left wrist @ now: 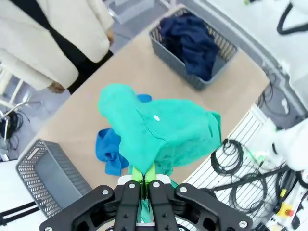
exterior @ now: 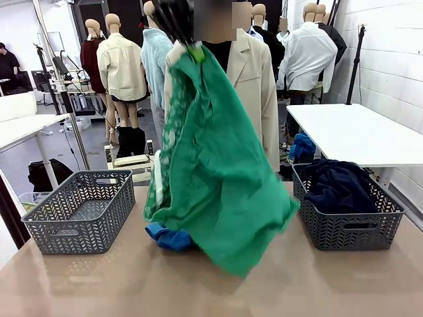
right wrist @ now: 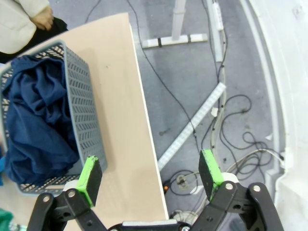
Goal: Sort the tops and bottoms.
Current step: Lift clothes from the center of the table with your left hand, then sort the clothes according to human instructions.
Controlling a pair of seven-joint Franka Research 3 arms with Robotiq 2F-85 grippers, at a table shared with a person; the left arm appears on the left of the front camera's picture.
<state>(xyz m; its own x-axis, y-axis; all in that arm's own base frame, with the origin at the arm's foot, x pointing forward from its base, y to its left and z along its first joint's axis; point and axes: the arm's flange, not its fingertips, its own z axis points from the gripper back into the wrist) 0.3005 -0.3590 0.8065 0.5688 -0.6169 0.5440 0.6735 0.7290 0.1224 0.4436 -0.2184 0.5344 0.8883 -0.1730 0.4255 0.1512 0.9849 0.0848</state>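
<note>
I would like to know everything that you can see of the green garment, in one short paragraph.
The green garment is soft emerald cloth, creased and bunched. It hangs over the middle of the table, pinched at its top by the shut left end effector. Its left edge shows a paler, patterned side. The lower folds hang in front of the blue garment; whether they touch it or the table, I cannot tell.

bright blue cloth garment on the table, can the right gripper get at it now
Probably not: the emerald green garment hanging from the shut left gripper covers much of the bright blue garment, and the open right gripper is over the table's edge.
</note>
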